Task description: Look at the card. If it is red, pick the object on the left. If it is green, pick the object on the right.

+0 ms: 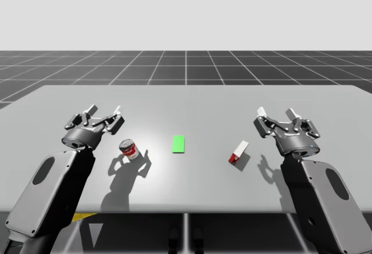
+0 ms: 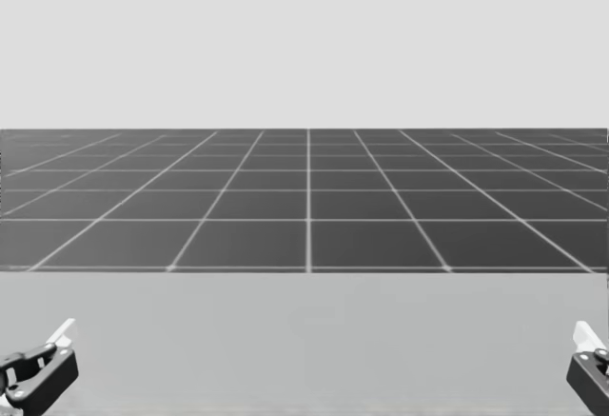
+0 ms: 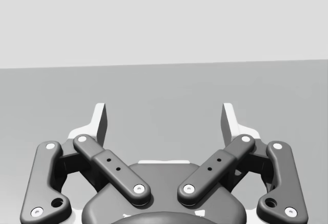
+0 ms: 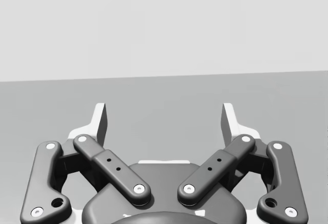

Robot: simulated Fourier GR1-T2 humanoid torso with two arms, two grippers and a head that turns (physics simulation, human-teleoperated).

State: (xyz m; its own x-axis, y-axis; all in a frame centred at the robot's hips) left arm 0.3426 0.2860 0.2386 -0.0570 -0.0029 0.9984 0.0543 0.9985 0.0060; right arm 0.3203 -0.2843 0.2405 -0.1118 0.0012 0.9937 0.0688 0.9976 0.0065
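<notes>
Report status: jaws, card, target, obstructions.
Left gripper, right gripper: jaws open, holding nothing. Card green; target is red-and-white box on the right, untouched. Nothing between it and right gripper.

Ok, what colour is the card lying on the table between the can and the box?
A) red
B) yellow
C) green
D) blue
C: in the high view the card, flat between the red-and-white can and the red-and-white box, is plainly green.
</notes>
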